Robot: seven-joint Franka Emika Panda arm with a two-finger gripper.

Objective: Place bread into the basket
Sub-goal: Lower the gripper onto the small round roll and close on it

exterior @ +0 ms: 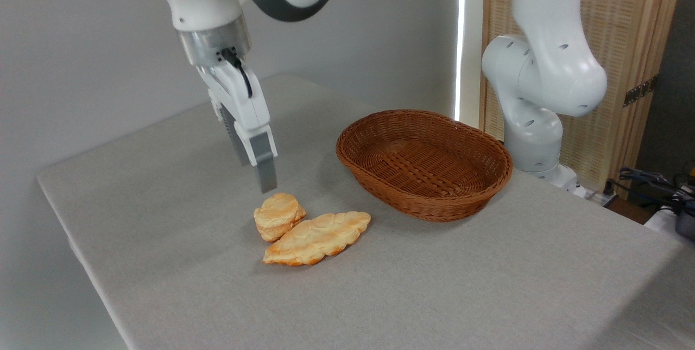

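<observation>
No text, label, brand, number or sign can be read anywhere in this view. The white arm casing point(548, 62) carries no legible lettering (only small round holes mark its shell), and the metal collar point(214, 46) above the pincer point(259, 168) is likewise blank.
</observation>
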